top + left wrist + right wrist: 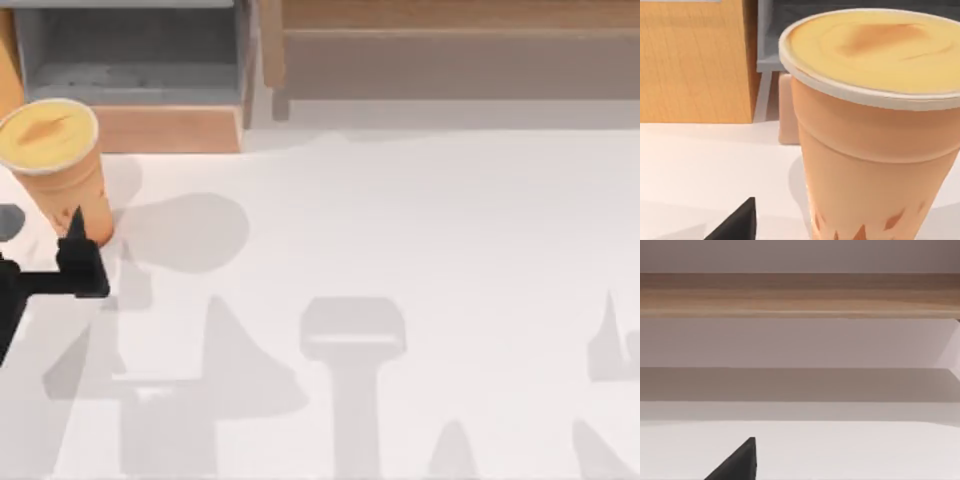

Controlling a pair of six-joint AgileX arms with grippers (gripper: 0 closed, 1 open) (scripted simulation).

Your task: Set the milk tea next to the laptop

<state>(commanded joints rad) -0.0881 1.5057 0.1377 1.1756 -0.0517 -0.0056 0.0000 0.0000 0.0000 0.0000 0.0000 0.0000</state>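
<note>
Where frame crops it, milk tea (52, 160), left claw (78, 240) beside.

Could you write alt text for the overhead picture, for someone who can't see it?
An orange cup of milk tea stands at the left edge of a white table, with the robot's black left hand right beside its base. Wooden furniture runs along the back.

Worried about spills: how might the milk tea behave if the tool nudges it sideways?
The milk tea looks apt to tip: it tapers to a narrow base with a wide top. Its smooth wall may slip in a light grip. The left tool sits low beside it, so a low push would probably slide it.
</note>
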